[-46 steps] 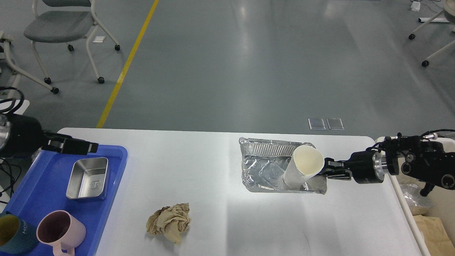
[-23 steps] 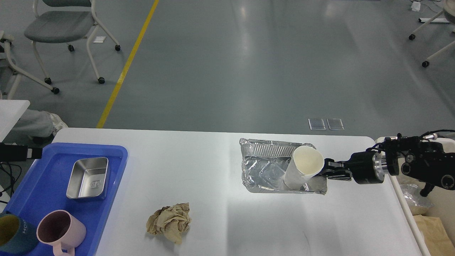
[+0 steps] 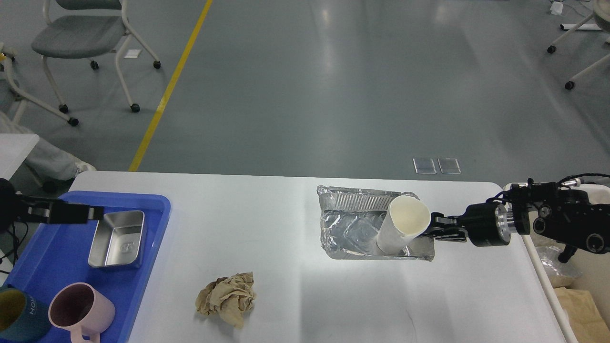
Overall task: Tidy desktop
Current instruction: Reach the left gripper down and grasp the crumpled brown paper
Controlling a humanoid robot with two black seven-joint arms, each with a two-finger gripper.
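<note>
My right gripper holds a silver foil tray [image 3: 350,228] up above the white desktop at the right of centre, with a white paper cup [image 3: 398,228] standing in its right end. My right gripper [image 3: 434,227] comes in from the right and is well above the desktop at the tray's right end, just beside the cup's rim. Its fingers look closed on the cup's side and the tray together, with the tips partly hidden by the cup. A crumpled brown paper ball [image 3: 228,297] lies at the front centre. My left gripper [image 3: 95,213] hovers over the back of the blue tray [image 3: 62,252]. It is dark and its fingers cannot be told apart.
The blue tray holds a steel box [image 3: 117,239], a pink mug [image 3: 81,309] and a teal mug [image 3: 16,314]. A cream-white bin [image 3: 543,281] with a plastic liner stands off the table's right edge. Chairs stand on the floor behind.
My left gripper drew back to the left edge, then came in again beside the steel box. My right gripper, the foil tray and the cup shifted slightly left together.
</note>
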